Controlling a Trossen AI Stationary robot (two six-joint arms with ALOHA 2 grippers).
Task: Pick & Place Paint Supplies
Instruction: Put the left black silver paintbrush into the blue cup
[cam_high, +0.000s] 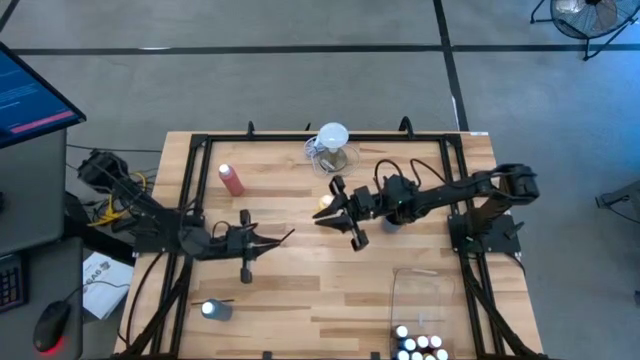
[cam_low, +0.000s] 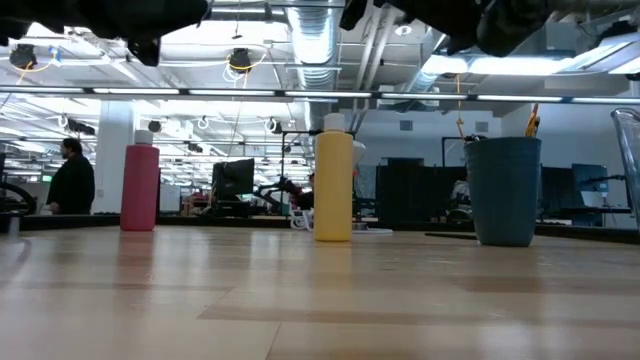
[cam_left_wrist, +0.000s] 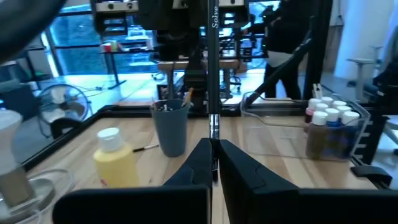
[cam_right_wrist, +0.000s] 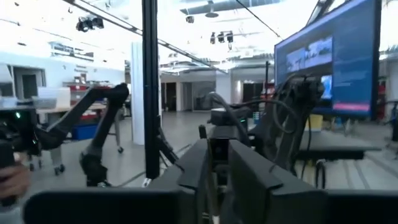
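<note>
The paintbrush is the thing in hand; it stands as a thin dark stick between the fingers of the left tool, which are closed tight on its lower part, held above the table on its left side; most of the shaft runs free beyond the grip. Ahead of it in the left wrist view stand the yellow bottle and the grey-blue cup with brushes already in it; further off sits the clear bin of white-capped bottles. The right tool hangs just beside the yellow bottle near the table's middle; I cannot tell whether it is open or gripping anything. The pink-red bottle stands apart towards the back left; a blue bottle sits near the front left.

My worries, as judgement only: so slim a shaft pinched at one spot may swivel or slide out if the arm swings briskly; if the cup is the goal, the brush could catch the rim or the brushes inside and tip it; the right arm reaches over that same area, so the two arms may meet; the right tool could nudge the yellow bottle over.
</note>
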